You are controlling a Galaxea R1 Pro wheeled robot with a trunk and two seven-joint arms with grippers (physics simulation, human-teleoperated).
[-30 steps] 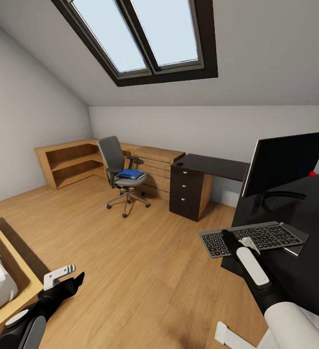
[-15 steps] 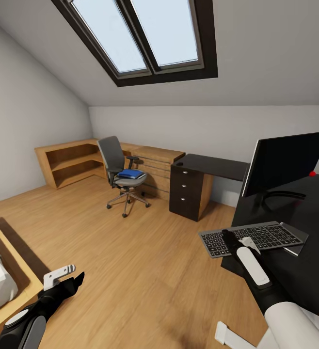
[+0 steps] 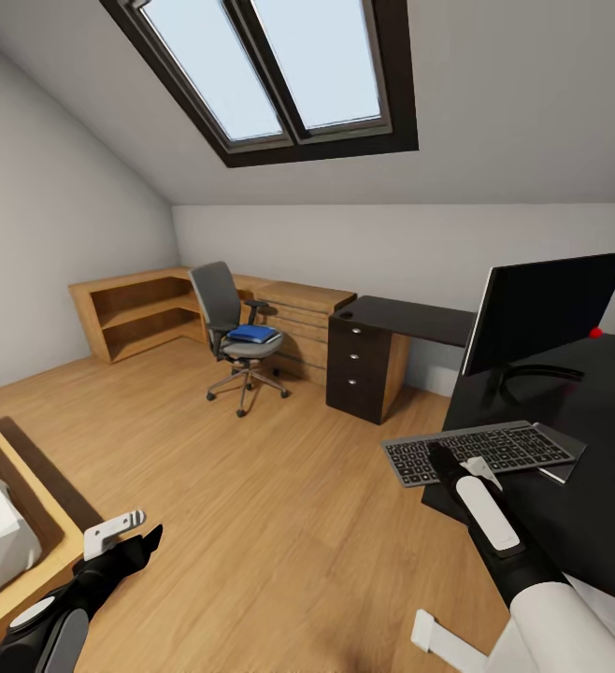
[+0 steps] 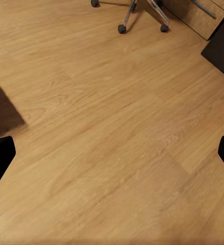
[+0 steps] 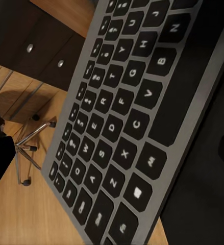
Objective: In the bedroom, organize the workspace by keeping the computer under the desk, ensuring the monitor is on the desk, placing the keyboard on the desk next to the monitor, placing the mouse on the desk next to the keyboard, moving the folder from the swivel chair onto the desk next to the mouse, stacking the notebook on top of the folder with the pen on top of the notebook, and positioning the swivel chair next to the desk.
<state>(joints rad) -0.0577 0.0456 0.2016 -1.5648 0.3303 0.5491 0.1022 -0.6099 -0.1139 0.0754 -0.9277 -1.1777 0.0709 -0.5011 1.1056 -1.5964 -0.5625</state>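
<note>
Low at near left, left gripper [image 3: 125, 533] hanging over bare floor, fingers apart, holding nothing. Farther off, chair [image 3: 230, 329] standing well apart from the desk [image 3: 569, 439], blue folder [image 3: 253, 334] lying on its seat: thin, light, probably bendy, best pinched at an overhanging edge. At right, keyboard [image 3: 483, 451] resting on the desk, left end jutting past the edge, monitor [image 3: 543, 313] behind it; stiff, light, likely slick. Right gripper [image 3: 457, 463] at its near edge; closed or not, cannot tell. Against the earlier frame, whole view shifted slightly; arms unchanged.
</note>
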